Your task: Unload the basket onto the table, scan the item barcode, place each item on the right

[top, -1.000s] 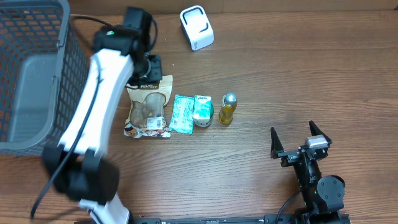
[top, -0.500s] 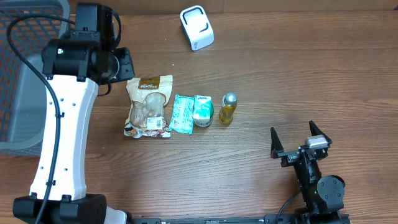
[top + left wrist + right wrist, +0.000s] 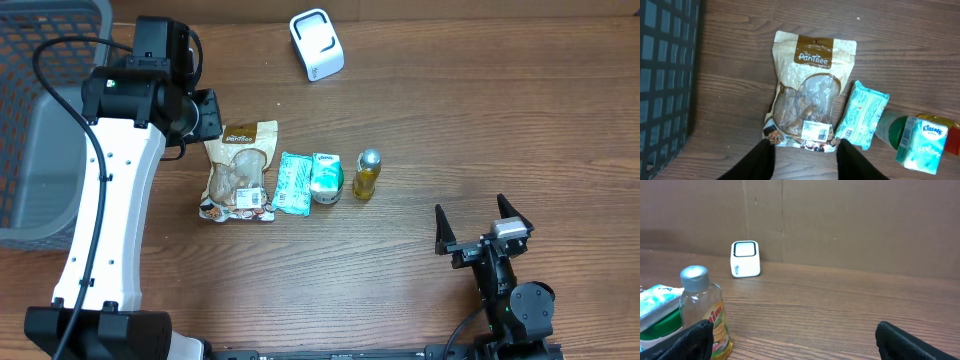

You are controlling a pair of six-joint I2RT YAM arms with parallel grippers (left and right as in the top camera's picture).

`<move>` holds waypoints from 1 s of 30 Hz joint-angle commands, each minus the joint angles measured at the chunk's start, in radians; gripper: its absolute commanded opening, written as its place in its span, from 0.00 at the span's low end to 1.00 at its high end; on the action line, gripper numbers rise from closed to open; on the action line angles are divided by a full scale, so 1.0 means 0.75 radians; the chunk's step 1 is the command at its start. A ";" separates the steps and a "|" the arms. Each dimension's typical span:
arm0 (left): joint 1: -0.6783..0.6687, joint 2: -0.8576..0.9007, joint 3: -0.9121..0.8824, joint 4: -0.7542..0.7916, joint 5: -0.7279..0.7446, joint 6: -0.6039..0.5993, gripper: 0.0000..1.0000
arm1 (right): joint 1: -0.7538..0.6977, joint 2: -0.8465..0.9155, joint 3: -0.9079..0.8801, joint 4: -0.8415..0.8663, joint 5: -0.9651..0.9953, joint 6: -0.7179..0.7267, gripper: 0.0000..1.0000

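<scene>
The right gripper (image 3: 470,210) sits close to the near edge of the table (image 3: 450,120), toward its right corner. Its fingers are spread wide and nothing is between them.

A row of goods lies flat around the middle of the table, left of centre. At the left end is a tan snack pouch (image 3: 240,170), its brown header toward the far edge and a white printed label (image 3: 815,131) at its near end; the print is too small to read. Just right of the pouch is a teal tissue pack (image 3: 293,183). Next comes a small Kleenex pack (image 3: 326,168) resting on top of a green-lidded container (image 3: 328,192), and then, a little apart, an upright bottle (image 3: 367,175) of yellow liquid with a silver cap.

The left gripper (image 3: 804,147) hangs by the pouch's far left corner, between the pouch and the grey mesh basket (image 3: 50,130) at the table's left edge. Its fingers (image 3: 762,160) stand apart and grip nothing, and the pouch lies free below them.

A white scanner (image 3: 316,44) stands at the far edge, well apart from the row.
</scene>
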 commanded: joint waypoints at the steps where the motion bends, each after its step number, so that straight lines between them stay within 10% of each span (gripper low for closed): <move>1: -0.001 0.013 -0.042 0.007 0.009 0.021 0.44 | -0.004 -0.010 -0.014 0.003 0.013 -0.006 1.00; 2: -0.001 0.013 -0.053 0.007 0.011 0.021 0.99 | -0.004 -0.010 -0.014 0.003 0.013 -0.006 1.00; 30: -0.001 0.013 -0.069 0.006 0.011 0.016 0.99 | -0.004 -0.010 -0.014 0.003 0.013 -0.006 1.00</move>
